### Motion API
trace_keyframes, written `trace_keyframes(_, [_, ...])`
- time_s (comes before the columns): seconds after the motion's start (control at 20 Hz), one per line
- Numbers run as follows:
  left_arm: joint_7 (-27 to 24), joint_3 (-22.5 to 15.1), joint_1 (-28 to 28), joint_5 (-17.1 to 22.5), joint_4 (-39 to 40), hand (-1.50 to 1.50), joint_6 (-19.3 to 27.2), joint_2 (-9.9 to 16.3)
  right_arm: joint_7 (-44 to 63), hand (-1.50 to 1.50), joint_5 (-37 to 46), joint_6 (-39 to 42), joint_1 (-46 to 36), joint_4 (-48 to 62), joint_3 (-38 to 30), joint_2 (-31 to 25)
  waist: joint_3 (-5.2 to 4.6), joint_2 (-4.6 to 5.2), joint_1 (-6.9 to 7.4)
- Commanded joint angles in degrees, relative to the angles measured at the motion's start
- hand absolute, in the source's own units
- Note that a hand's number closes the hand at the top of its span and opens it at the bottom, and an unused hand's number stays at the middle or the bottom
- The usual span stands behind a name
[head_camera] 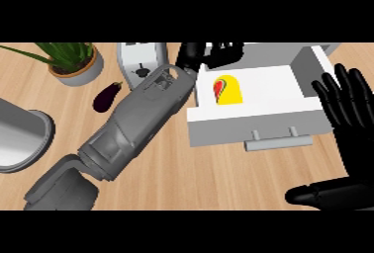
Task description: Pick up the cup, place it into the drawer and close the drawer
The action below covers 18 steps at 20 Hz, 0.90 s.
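Cup (pixel 228 91), yellow with a red and green mark, lies on its side inside the open white drawer (pixel 252 118), toward the drawer's left part and apart from its walls. Drawer is pulled out over the wooden counter (pixel 219 173); its front panel faces the view's lower edge and carries a grey bar handle (pixel 277 142).

Left hand (pixel 208 53) sits at the drawer's far left corner, beyond the cup and not touching it. Fingers are bent downward over the drawer's back edge; nothing is seen held in them. Its grey forearm (pixel 139 123) runs diagonally away from the drawer's left side.

Right hand (pixel 349 106) shows at the drawer's right side, fingers straight and spread, released, holding nothing; it overlaps the drawer's right wall in view, contact cannot be judged.

Left of the drawer: a toaster (pixel 140 62) just beside the forearm, a dark eggplant (pixel 107 96), a potted plant (pixel 73 62), and farthest from the drawer a grey round metal vessel (pixel 22 138), partly cut off.
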Motion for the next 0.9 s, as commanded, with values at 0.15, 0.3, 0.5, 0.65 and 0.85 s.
trace_keyframes(0.15, [0.3,-5.8,-0.3,1.4,1.8,-1.5,3.2,0.0,0.6,-1.5,1.0,-0.6,-1.2,-0.7,2.6,1.3,-0.02,0.33,-1.13])
trace_keyframes(0.3, [1.7,-4.8,-2.5,3.9,1.0,-1.5,2.0,0.0,2.0,-1.5,-1.1,-0.3,-1.1,-2.1,1.6,0.8,-0.03,0.12,-0.94])
trace_keyframes(0.5, [-2.1,-3.8,-1.9,8.0,-2.0,-1.5,2.7,0.0,1.3,-1.5,-1.2,-1.0,-2.9,-0.4,2.1,2.0,-0.03,0.32,-0.89])
trace_keyframes(0.65, [-5.1,-3.7,-0.1,10.9,-5.1,-1.5,0.2,0.0,1.2,-1.5,-3.0,-0.1,-3.2,0.7,1.6,1.8,-0.05,-0.05,0.36])
trace_keyframes(0.85, [-10.2,-1.5,2.3,13.7,-7.4,-1.5,-0.9,0.0,2.3,-1.5,-6.2,2.3,-0.4,0.4,-0.5,-0.3,-0.07,-0.6,2.28])
